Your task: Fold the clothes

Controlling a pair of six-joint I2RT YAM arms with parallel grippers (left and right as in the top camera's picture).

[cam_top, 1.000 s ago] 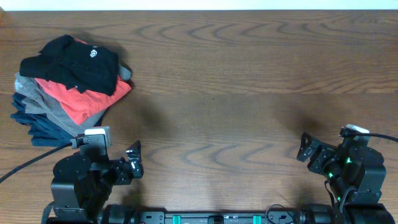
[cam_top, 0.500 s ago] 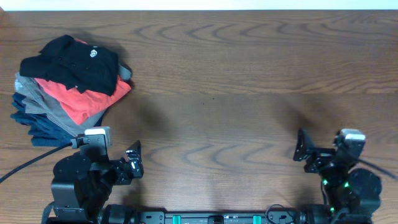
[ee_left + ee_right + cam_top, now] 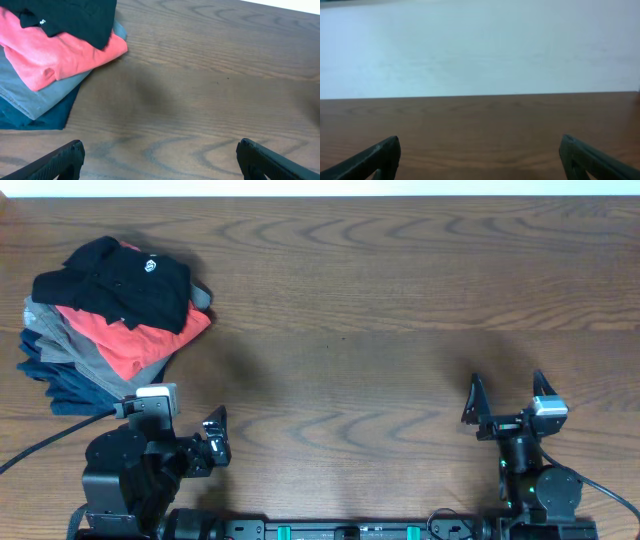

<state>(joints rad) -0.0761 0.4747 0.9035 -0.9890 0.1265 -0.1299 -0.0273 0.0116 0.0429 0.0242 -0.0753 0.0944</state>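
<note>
The clothes, a black garment (image 3: 115,280) with a small white round logo, lie crumpled on top of a pile at the table's far left. In the left wrist view its black edge (image 3: 70,14) shows at the top left. My left gripper (image 3: 214,438) sits near the front edge, below and to the right of the pile. It is open with nothing between its fingers (image 3: 160,150). My right gripper (image 3: 506,388) is at the front right, far from the pile. It is open and empty (image 3: 480,147), facing the far edge of the table.
Under the black garment lie a red-orange shirt (image 3: 130,340), a grey garment (image 3: 62,340) and a navy one (image 3: 70,388). A black cable (image 3: 45,442) runs from the left arm to the left edge. A white wall (image 3: 480,45) lies beyond the table's far edge.
The right arm has turned and shifted left, so its open gripper now points straight toward the table's far edge. The left arm and the pile have not moved.
</note>
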